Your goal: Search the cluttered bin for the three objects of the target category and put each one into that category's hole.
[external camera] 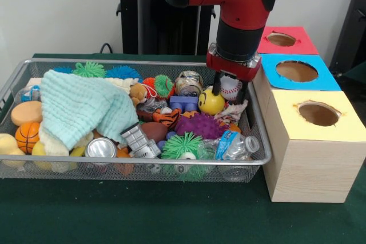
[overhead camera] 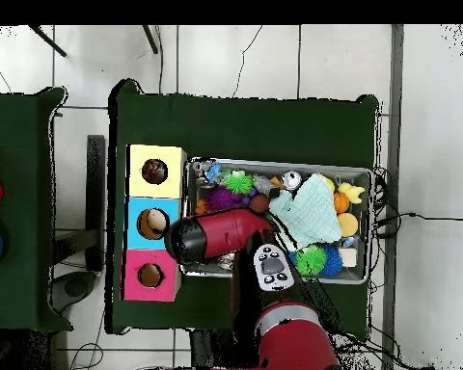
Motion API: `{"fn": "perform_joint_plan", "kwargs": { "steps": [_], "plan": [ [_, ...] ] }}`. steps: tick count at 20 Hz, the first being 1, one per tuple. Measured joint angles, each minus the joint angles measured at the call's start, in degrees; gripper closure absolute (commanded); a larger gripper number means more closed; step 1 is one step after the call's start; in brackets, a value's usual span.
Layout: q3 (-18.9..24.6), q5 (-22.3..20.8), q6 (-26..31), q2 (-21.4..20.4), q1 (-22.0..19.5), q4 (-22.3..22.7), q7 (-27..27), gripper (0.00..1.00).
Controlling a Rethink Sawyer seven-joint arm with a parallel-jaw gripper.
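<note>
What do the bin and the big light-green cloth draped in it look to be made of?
The silver mesh bin looks like metal wire: see-through grid, shiny rim. The light-green cloth looks like soft woven fabric, probably cotton: waffle texture, limp folds over the toys.

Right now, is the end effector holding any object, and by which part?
It cannot be told. The end effector is down among the toys beside a baseball and a yellow ball; no hold is visible.

Table covered in dark green cloth (external camera: pixel 171 215). Resting directly on it: wire mesh bin (external camera: pixel 258 135) heaped with toys and clutter, and just beside the bin's end, a wooden box (external camera: pixel 311 170) with yellow, blue and red tops, each with a round hole.
</note>
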Motion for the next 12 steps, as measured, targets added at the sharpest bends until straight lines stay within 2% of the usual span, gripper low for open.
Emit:
{"fn": "perform_joint_plan", "kwargs": {
  "steps": [12],
  "plan": [
    [0.0, 0.0, 0.0, 0.5, 0.4, -1.1, 0.0, 0.00]
  ]
}}
